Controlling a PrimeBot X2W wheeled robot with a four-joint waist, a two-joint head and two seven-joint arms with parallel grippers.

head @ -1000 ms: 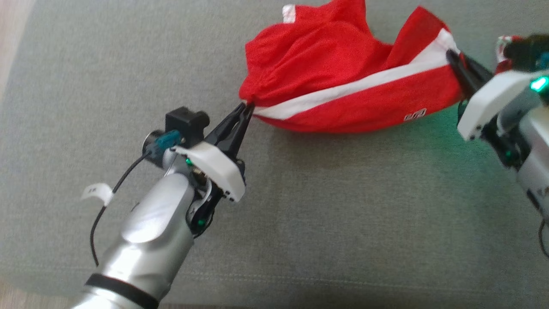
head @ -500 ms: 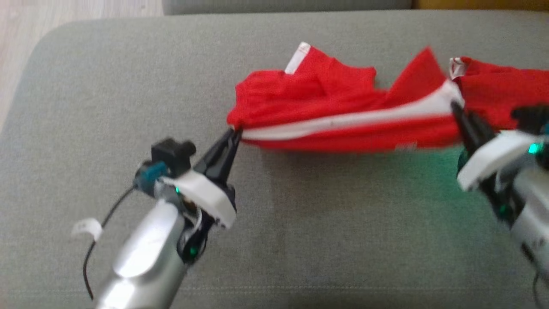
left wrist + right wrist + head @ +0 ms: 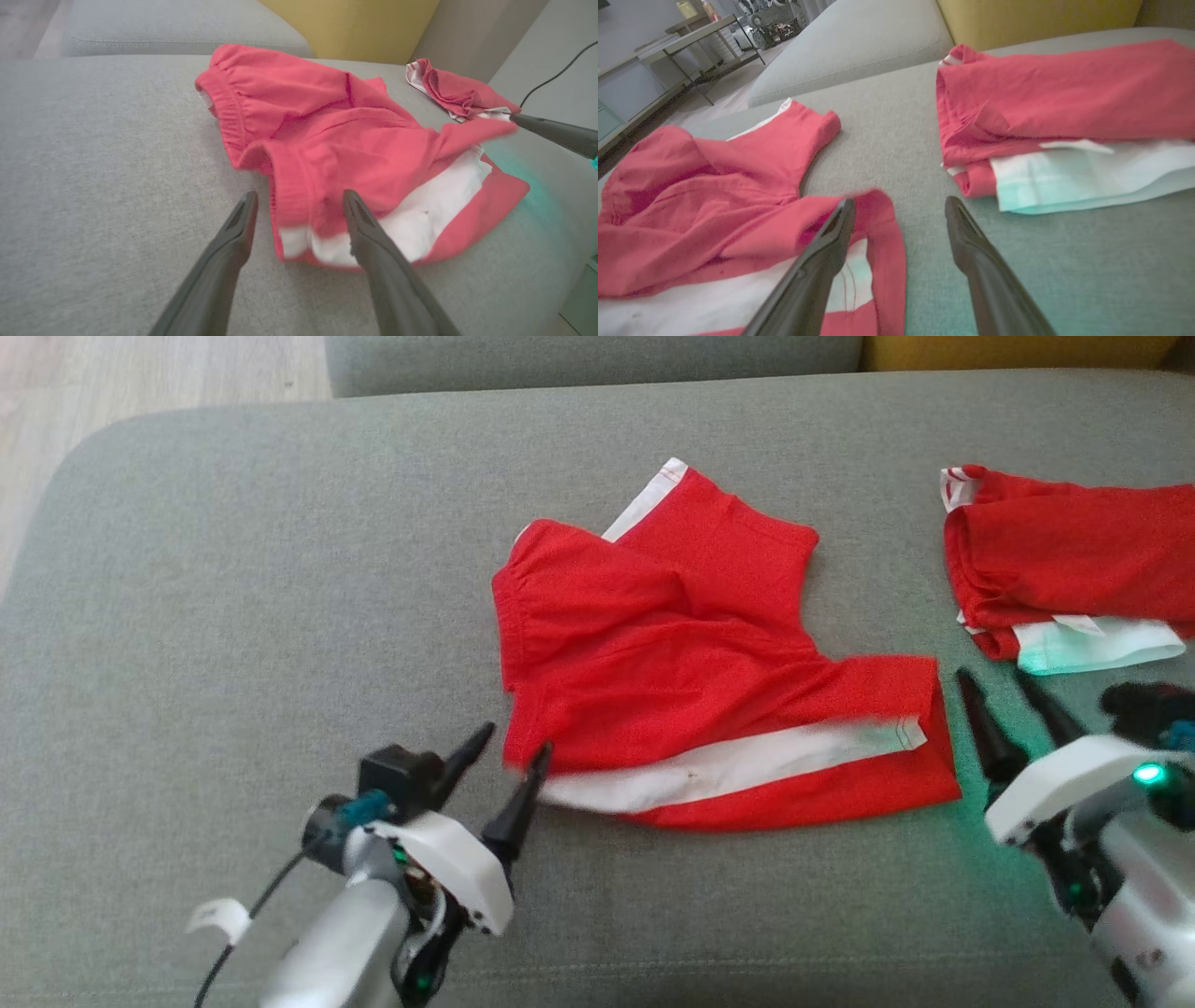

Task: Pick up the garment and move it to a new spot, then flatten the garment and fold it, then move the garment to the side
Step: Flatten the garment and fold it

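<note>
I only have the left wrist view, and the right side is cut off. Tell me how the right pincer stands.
Observer: In the head view the right pincer is open, both fingers spread, holding nothing, just beside the right hem of the garment.
Operator: Describe the other red piece beyond it.
Observer: The right wrist view shows the second garment lying folded flat, with a white layer sticking out under its near edge.

Left fingers [image 3: 518,803] and right fingers [image 3: 982,726] have opened; the garment [image 3: 691,681] apparently lies released.
</note>
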